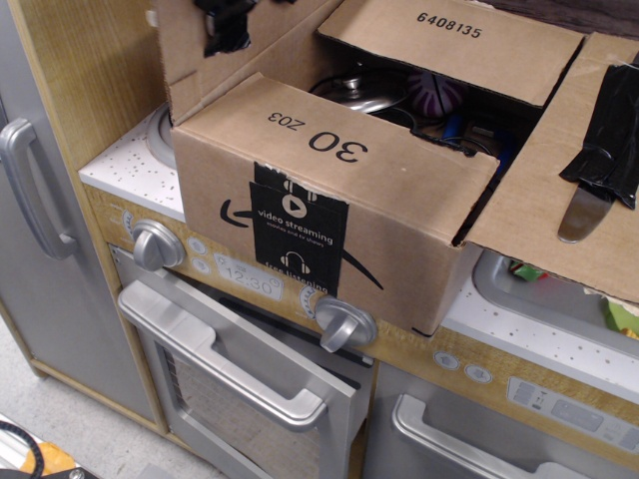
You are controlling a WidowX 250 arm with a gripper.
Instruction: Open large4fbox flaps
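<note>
The large4fbox (310, 235) is a brown cardboard box with black "video streaming" tape and a smile-arrow logo, standing on the toy stove top. Its front flap (329, 150), printed "30", lies flat over the opening. The left flap (195, 60) stands upright with torn black tape (226, 24) at its top. The back flap (449, 40), printed "6408135", leans over the rear. The right flap (559, 200) is folded outward and carries black tape (607, 135). A metal lid (359, 95) and a purple item (431, 96) show inside. The gripper is out of view.
The box sits on a toy kitchen counter (125, 165) with a burner at the left. Two silver knobs (155, 244) (344, 326) and the oven door handle (235, 374) are below. A grey fridge handle (25, 185) is at the left, a sink (559, 299) at the right.
</note>
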